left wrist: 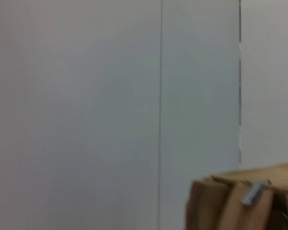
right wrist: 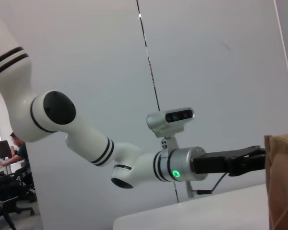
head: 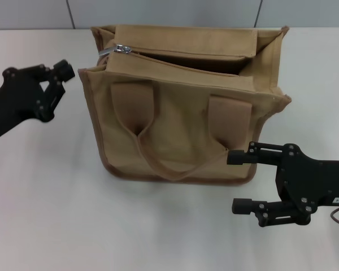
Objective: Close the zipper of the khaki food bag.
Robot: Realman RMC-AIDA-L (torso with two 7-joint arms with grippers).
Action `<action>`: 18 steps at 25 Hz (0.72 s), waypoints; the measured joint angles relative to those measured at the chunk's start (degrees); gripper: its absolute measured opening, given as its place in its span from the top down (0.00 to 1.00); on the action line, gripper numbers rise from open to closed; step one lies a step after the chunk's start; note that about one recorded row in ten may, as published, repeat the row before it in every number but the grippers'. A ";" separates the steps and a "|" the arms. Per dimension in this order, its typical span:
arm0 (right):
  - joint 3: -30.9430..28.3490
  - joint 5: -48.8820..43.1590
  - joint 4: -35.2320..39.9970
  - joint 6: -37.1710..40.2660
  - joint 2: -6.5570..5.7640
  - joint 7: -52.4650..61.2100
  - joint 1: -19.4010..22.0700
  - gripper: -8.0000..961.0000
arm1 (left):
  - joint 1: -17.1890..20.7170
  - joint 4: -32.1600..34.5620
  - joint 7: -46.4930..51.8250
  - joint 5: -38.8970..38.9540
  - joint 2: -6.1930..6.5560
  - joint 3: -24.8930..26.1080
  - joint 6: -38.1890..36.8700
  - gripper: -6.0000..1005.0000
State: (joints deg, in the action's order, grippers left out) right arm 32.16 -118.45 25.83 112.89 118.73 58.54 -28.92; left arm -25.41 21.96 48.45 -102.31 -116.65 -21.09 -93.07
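Nearest the head camera, the right gripper [head: 242,182] hovers low beside the bag's front right corner, its fingers spread wide and holding nothing. On the far left, the left gripper [head: 57,76] hangs just off the bag's left end; its fingers are shut. It sits lower than the slider, likely ready to pull. The khaki food bag [head: 181,121] stands upright mid-table [head: 56,214], the zipper [head: 158,56] mostly open, its slider parked at the left end.
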 joint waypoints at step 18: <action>0.09 -0.21 0.00 -1.19 -0.09 0.62 0.04 0.24 | -3.30 3.92 1.80 -1.75 -0.20 -7.48 4.64 0.43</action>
State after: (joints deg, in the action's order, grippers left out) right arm 32.26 -118.66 25.84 111.70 118.65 59.15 -28.88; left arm -28.71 25.88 50.24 -104.06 -116.85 -28.57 -88.43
